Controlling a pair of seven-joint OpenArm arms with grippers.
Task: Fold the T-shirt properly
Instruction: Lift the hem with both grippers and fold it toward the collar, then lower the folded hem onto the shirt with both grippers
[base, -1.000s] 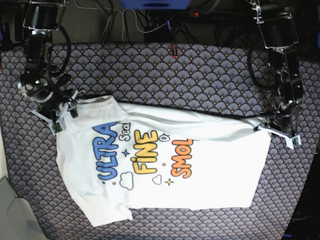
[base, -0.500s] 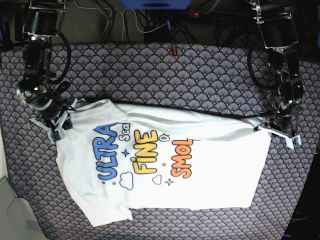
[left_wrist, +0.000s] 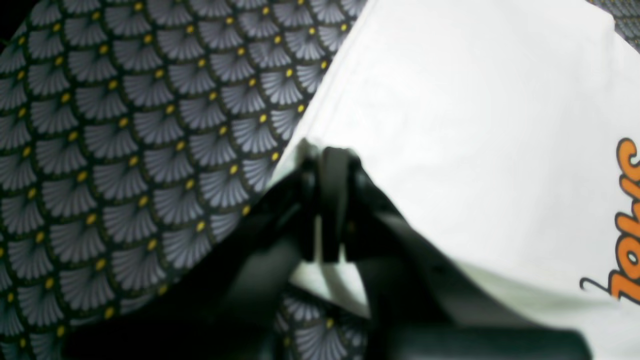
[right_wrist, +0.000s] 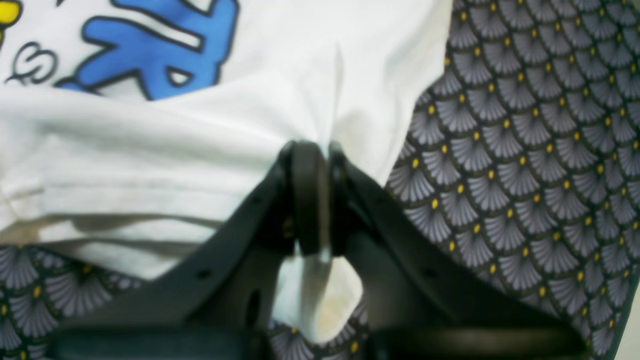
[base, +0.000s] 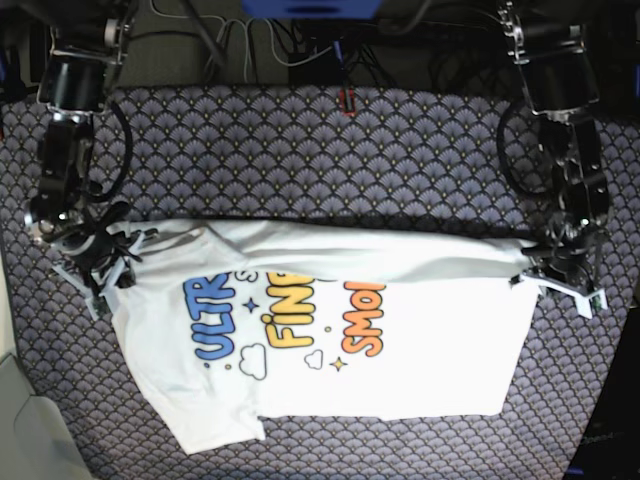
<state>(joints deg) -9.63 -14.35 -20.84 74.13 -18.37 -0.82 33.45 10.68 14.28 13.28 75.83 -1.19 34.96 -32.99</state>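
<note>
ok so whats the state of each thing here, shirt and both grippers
T-shirt: print side up on the patterned cloth, far edge folded over towards the print and covering the tops of the letters, stretched between both grippers
left gripper: shut on the T-shirt's edge
right gripper: shut on the T-shirt's edge, white fabric bunched between its fingers

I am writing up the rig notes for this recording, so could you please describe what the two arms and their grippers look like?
Both arms are black, built of chunky cylindrical segments with black cables looping alongside. The left gripper and right gripper carry pale, whitish plates near the fingers in the base view. In the wrist views the fingers are matte black, narrow and round-tipped, on wide triangular black frames. No markings are legible.
</note>
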